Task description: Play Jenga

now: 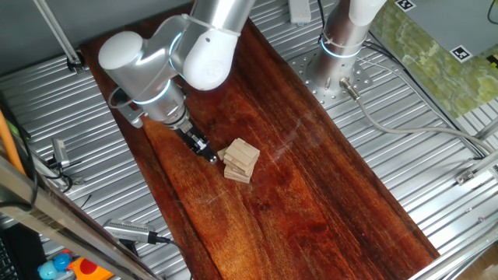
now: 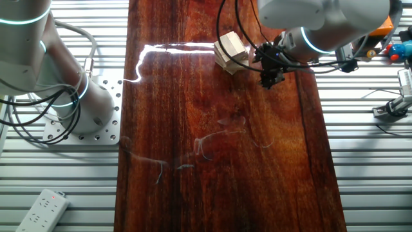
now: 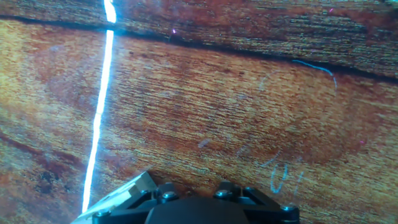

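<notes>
The Jenga is a small stack of pale wooden blocks in crossed layers, standing on the dark wooden board. In the other fixed view the Jenga sits near the board's far edge. My gripper hangs low just left of the stack, its tip close to the lower blocks. From the other side the gripper is right of the stack, with the fingers about half open and holding nothing. The hand view shows wood grain and the black housing; part of the stack is at its bottom left.
A second arm's base stands on the ribbed metal table right of the board, with cables around it. A white power strip lies at the near left corner. Tools and coloured parts sit beyond the board's left edge.
</notes>
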{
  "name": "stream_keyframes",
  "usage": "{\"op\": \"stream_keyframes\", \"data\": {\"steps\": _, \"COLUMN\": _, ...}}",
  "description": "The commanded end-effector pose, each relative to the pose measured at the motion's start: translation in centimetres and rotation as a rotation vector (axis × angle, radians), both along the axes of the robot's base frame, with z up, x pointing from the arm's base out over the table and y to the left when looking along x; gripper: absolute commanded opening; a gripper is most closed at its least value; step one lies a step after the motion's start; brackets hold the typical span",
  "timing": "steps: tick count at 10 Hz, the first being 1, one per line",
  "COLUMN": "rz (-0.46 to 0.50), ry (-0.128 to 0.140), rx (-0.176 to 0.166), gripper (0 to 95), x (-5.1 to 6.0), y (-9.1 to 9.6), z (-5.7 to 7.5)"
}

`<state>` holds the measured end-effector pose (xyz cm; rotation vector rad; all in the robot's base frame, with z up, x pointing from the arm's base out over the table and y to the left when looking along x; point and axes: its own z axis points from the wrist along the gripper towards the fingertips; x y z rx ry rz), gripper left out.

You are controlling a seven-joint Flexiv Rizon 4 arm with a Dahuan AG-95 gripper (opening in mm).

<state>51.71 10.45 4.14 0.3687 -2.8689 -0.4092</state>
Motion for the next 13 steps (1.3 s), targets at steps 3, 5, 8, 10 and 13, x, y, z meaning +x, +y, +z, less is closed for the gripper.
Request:
{"op": "stream_keyframes", "data": {"steps": 3, "rz": 0.010, "ry": -0.003, "rx": -0.001, "gripper": 57.0, "x": -1.0, "y": -0.2, "z": -0.4}}
{"op": "stream_keyframes", "data": {"steps": 5, "rz": 0.014, "ry": -0.006, "rx": -0.003, "gripper": 38.0, "x": -1.5, "y": -0.3, "z": -0.6}}
{"op": "stream_keyframes", "data": {"steps": 8, "rz": 0.028, "ry": -0.007, "rx": 0.000, "gripper": 38.0, "x": -2.0, "y": -0.9, "z": -0.4}}
{"op": "stream_keyframes", "data": {"steps": 10, "rz": 0.038, "ry": -0.008, "rx": 0.003, "gripper": 38.0, "x": -2.3, "y": -1.6, "z": -0.3}}
{"op": "stream_keyframes", "data": {"steps": 13, "rz": 0.050, "ry": -0.009, "rx": 0.006, "gripper": 38.0, "x": -2.8, "y": -2.4, "z": -0.1}}
